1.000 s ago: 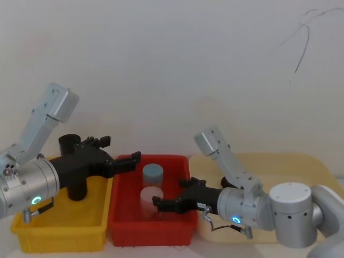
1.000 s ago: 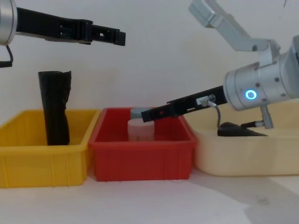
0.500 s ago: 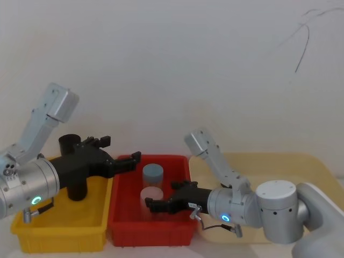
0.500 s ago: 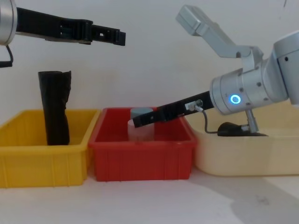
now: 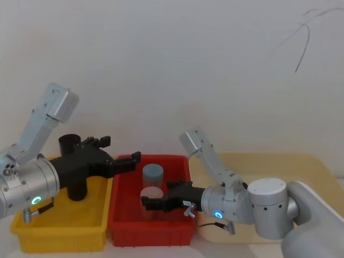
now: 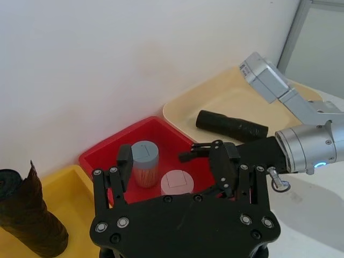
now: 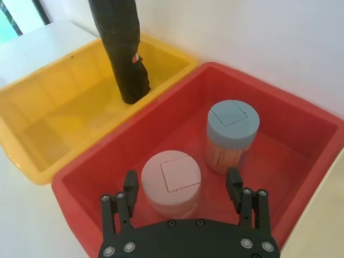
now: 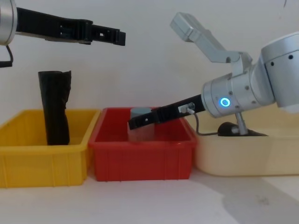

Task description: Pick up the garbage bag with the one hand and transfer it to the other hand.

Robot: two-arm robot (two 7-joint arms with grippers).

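While the right claw (image 7: 181,179) hangs wide open over the red bin (image 7: 80,177), the garbage bag (image 6: 231,126) lies flat on its side in the beige tray (image 6: 215,102) to that claw's right, well apart from the open left claw (image 5: 121,151) above the yellow bin (image 5: 64,236).

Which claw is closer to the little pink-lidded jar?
The right claw hangs open just above the pink-lidded jar in the red bin. The left claw is higher, toward the yellow bin.
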